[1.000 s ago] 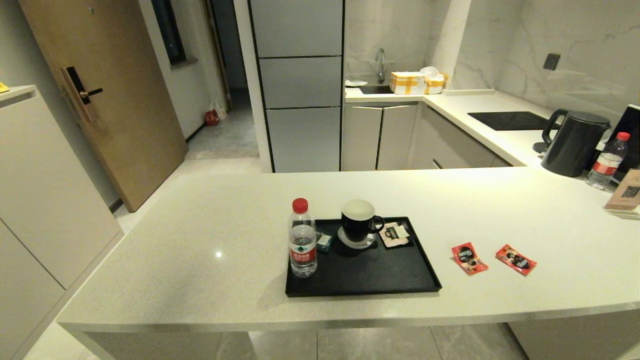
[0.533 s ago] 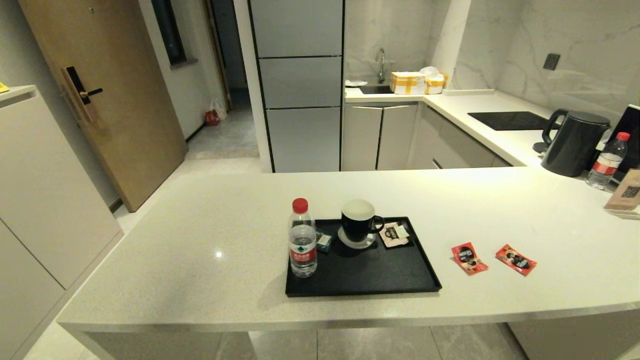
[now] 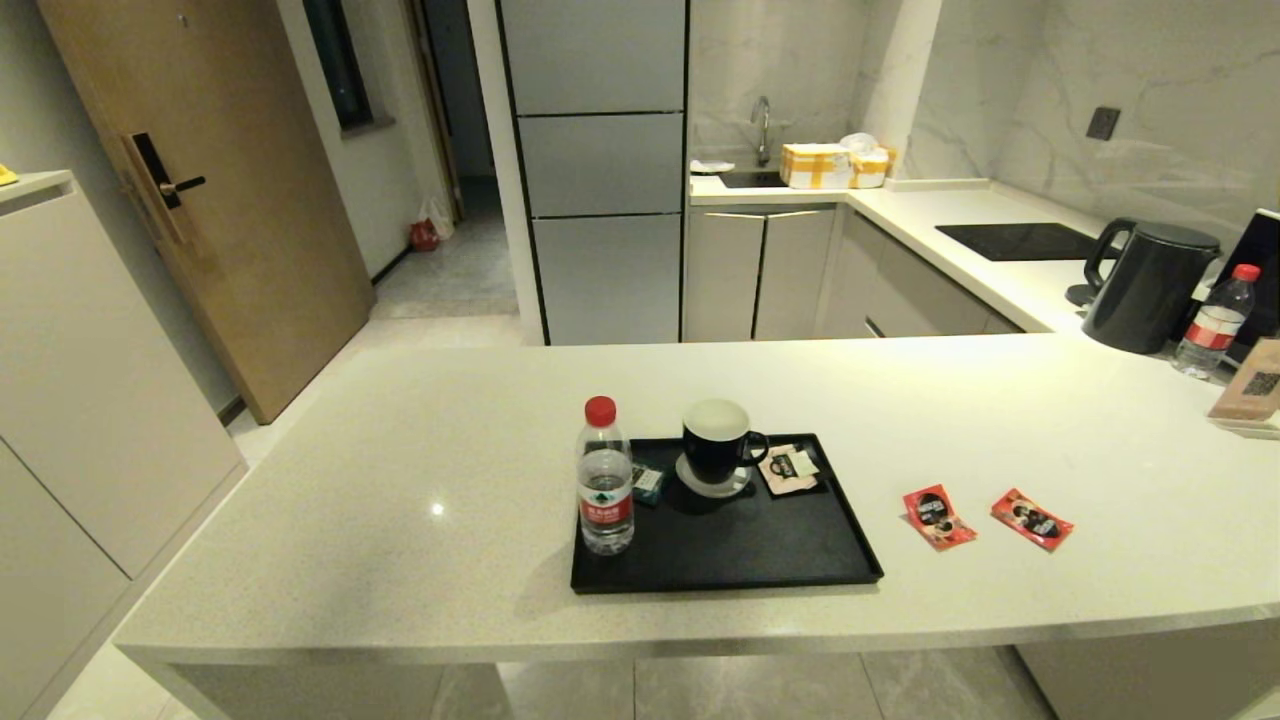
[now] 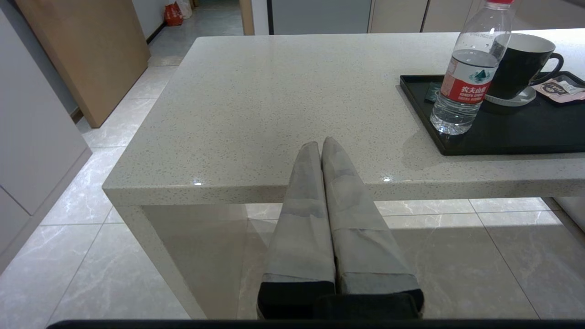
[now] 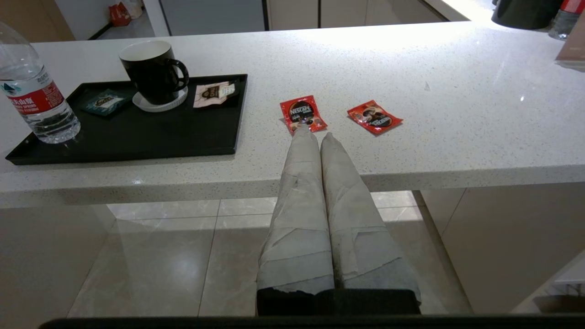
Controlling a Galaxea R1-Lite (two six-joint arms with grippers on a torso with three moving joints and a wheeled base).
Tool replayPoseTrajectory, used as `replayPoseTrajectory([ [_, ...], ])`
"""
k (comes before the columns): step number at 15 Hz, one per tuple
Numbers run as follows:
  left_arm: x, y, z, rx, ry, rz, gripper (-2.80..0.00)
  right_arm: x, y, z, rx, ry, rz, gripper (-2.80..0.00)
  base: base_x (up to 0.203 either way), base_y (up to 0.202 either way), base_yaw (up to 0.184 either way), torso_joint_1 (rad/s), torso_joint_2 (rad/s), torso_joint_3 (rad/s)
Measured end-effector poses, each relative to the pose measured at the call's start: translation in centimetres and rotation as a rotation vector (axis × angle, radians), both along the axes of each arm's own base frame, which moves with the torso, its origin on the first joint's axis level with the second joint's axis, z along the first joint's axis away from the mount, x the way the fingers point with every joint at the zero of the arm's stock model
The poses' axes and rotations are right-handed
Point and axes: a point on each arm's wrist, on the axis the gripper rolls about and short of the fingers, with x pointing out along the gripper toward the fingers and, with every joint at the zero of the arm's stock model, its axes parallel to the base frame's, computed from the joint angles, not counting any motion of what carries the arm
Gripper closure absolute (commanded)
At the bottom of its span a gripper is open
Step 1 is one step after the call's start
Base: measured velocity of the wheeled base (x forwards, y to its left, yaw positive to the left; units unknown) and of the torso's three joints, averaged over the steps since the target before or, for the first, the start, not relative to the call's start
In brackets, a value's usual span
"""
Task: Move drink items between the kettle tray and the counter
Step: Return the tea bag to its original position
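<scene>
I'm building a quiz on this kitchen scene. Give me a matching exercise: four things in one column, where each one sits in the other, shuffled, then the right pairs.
Things:
1. two flat red foil sachets
2. black mug with white inside
3. clear plastic water bottle with red cap
4. pale cream sachet

Places:
A. on a white coaster on the flat black tray
B. tray's left edge
C. on the speckled cream counter, right of the tray
D. on the tray, right of the mug

Pairs: 1-C, 2-A, 3-B, 4-D

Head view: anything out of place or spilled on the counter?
No spill. Two red sachets lie loose and askew on the counter, right of the tray, while the other packets sit on it.
</scene>
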Motion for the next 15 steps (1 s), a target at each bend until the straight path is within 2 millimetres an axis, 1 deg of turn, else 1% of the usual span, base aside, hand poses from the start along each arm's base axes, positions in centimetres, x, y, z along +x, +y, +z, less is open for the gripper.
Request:
replayPoseTrajectory([
  [15,0.00,0.00,0.00,0.000,0.000,0.000,0.00,0.00,0.00,0.00,-0.001,0.000,0.001,0.00,0.000,0.000,0.000,0.000,0.00,0.000],
])
